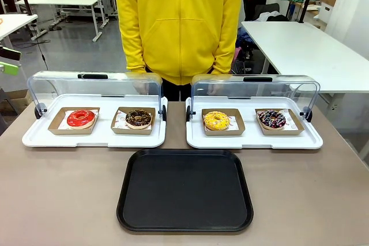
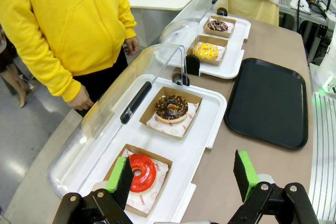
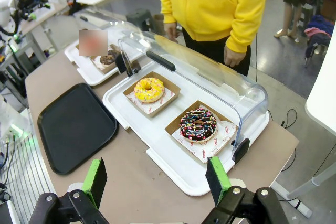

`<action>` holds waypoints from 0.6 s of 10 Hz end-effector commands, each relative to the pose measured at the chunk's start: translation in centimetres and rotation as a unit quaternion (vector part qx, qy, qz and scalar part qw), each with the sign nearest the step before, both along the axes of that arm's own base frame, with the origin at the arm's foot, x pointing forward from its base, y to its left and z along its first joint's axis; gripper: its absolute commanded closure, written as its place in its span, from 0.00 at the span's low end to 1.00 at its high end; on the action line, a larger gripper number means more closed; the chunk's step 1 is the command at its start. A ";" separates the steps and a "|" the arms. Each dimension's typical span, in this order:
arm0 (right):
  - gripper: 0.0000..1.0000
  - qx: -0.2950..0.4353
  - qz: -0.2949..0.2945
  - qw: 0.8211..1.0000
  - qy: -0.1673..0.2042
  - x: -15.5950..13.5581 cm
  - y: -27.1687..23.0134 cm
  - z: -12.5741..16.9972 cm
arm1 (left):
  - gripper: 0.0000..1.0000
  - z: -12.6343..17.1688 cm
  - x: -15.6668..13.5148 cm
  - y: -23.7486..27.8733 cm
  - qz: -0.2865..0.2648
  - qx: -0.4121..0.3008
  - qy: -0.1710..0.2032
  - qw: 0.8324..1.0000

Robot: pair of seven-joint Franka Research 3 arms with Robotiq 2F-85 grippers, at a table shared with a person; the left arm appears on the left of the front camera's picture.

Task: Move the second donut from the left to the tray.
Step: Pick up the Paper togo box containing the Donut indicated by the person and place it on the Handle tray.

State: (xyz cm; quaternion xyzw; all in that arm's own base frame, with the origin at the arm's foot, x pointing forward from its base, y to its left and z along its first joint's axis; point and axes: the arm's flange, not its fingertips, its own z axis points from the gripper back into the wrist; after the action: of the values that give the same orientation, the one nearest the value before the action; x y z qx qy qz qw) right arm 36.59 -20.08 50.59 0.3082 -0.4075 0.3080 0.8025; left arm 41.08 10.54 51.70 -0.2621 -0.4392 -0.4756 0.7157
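Note:
The second donut from the left is dark chocolate with light sprinkles. It sits in a small brown cardboard tray on the left white serving tray, whose clear lid stands open. The black tray lies empty on the table in front of both serving trays. My left gripper hovers open above the near end of the left serving tray, over the red donut. My right gripper hangs open above the table edge near the drizzled donut. Neither holds anything.
The right white serving tray holds a yellow donut and a dark donut with coloured drizzle, its lid also open. A person in a yellow hoodie stands at the far side, hands down behind the lids.

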 end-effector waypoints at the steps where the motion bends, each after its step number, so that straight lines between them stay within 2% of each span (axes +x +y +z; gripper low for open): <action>1: 0.00 0.006 0.004 1.000 -0.018 0.3 -0.1 0.2 | 0.00 0.2 0.3 -0.1 -0.001 -0.009 -0.005 1.000; 6: 0.00 0.006 0.004 1.000 -0.018 0.3 -0.1 0.2 | 0.00 0.2 0.3 -0.1 -0.001 -0.009 -0.005 1.000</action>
State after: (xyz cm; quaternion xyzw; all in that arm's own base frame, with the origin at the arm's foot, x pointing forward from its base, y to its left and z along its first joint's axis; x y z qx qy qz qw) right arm 36.59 -20.08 50.59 0.3082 -0.4075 0.3081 0.8025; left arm 41.08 10.54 51.70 -0.2621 -0.4392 -0.4756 0.7157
